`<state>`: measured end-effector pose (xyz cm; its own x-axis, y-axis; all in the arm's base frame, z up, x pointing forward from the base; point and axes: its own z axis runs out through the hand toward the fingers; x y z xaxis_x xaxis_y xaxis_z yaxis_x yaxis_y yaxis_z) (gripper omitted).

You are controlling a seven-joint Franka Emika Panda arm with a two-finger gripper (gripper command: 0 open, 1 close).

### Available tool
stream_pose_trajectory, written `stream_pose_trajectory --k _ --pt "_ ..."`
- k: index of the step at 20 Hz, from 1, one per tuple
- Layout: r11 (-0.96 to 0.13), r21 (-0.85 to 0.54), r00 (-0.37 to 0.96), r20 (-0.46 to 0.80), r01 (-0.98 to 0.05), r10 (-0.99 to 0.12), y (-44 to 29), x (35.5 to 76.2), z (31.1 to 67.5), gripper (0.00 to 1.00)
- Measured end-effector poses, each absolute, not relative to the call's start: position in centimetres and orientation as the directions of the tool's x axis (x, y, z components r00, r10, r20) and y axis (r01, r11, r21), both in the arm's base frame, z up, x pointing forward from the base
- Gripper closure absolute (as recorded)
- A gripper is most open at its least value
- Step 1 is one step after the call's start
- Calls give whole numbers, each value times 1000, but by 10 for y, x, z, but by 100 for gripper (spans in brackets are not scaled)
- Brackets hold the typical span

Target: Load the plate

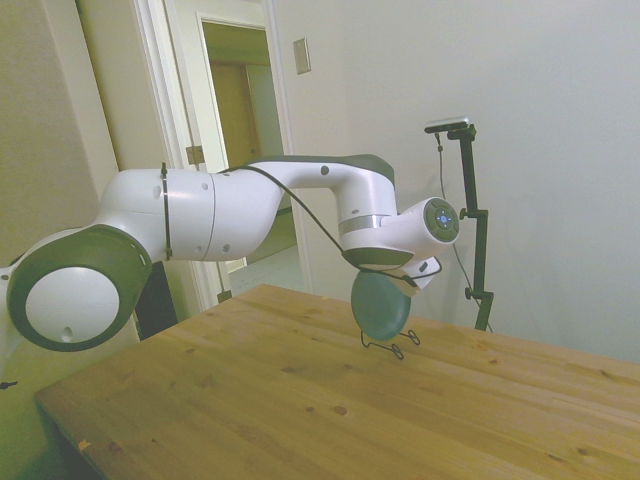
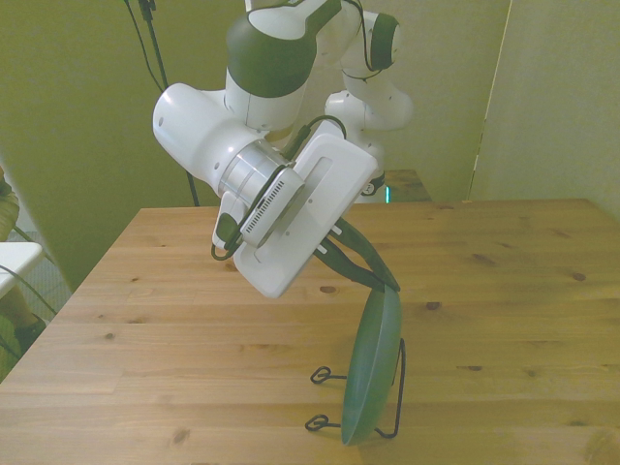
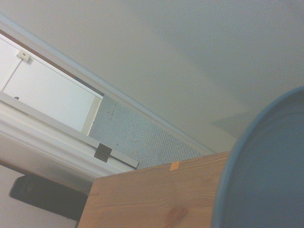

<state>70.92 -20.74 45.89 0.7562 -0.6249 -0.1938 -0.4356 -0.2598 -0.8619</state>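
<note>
The teal-green plate (image 2: 375,368) stands on its edge, nearly upright, with its lower part in the thin black wire stand (image 2: 399,387) near the table's front edge. My gripper (image 2: 387,288) is shut on the plate's top rim, its dark fingers (image 2: 360,260) reaching down from the tilted white hand. In the side view the plate (image 1: 380,304) hangs under the gripper (image 1: 392,277), over the wire stand (image 1: 392,345). The wrist view shows part of the plate (image 3: 266,171) close up beside the table's wooden edge (image 3: 152,194).
The wooden table (image 2: 174,320) spreads wide around the stand. The stand's two wire loops (image 2: 323,374) stick out toward the front view's left. An open doorway (image 1: 245,150) lies beyond the table in the side view.
</note>
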Motion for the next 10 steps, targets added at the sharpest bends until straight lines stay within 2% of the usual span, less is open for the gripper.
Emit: stream_pose_trajectory --k 10 --pt "-257 -859 755 -204 -443 -623 -207 711 451 100"
